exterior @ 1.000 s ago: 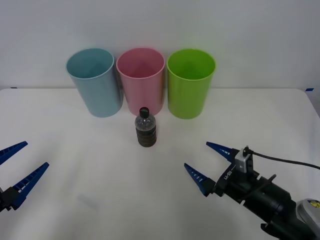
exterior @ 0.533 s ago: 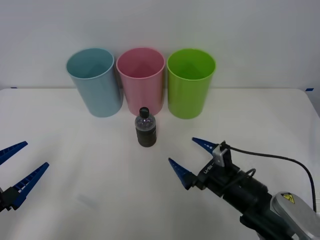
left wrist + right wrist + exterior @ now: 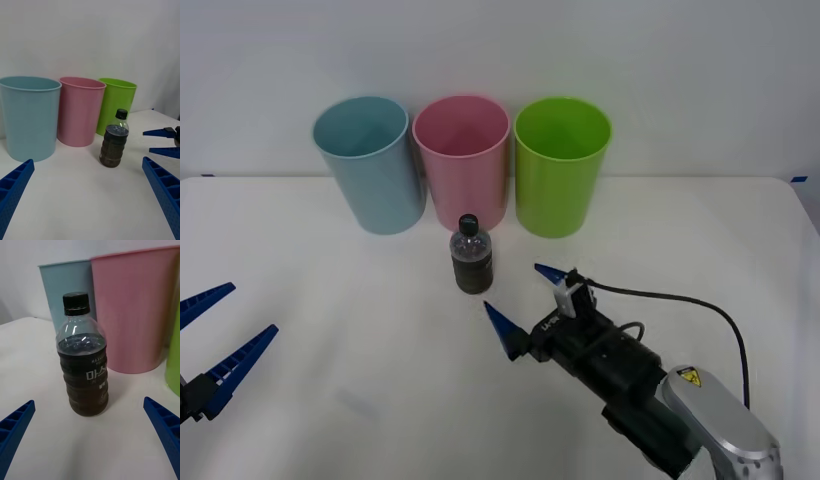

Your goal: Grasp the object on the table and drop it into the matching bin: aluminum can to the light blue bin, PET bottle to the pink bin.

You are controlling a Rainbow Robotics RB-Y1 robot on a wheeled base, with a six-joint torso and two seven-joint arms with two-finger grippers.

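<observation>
The PET bottle (image 3: 472,257) (image 3: 84,360) (image 3: 114,140), clear with dark contents and a black cap, stands upright on the white table (image 3: 330,320) just in front of the pink bin (image 3: 462,158) (image 3: 137,311) (image 3: 79,109). To the pink bin's left stands the light blue bin (image 3: 370,162) (image 3: 63,288) (image 3: 29,116). My right gripper (image 3: 522,303) (image 3: 90,435) is open, a short way in front of the bottle and to its right, its fingers pointing at it. My left gripper (image 3: 222,330) (image 3: 88,195) rests open at the table's near left.
A lime green bin (image 3: 561,165) (image 3: 115,105) stands right of the pink one. All three bins line the far edge against a white wall. My right arm's black body and cable (image 3: 660,300) stretch across the near right of the table.
My right gripper has advanced forward and leftward toward the bottle, staying open. The left gripper, the bottle and the bins have not moved.
</observation>
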